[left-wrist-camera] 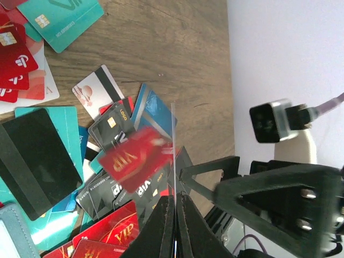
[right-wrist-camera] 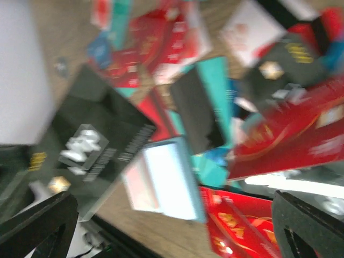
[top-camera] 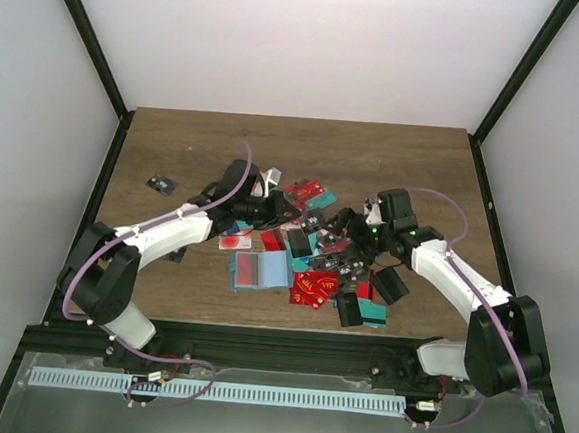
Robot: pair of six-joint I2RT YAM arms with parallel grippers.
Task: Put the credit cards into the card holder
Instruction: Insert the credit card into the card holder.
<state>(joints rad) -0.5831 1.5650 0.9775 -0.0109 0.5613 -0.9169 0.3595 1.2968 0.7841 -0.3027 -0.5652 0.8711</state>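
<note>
The credit cards lie in a loose heap at mid-table, mostly red, with some teal and black ones. The card holder lies open at the heap's near-left side, teal-blue, with a red card showing inside; it also shows in the right wrist view as the card holder. My left gripper is shut on one thin card, seen edge-on and standing upright. A blurred red VIP card sits just left of it. My right gripper is open wide above the heap, nothing between its fingers.
Flat black cards lie at the heap's near-right side. A small dark item lies alone at the far left. The right arm's open gripper is close beside my left fingers. White walls enclose the table.
</note>
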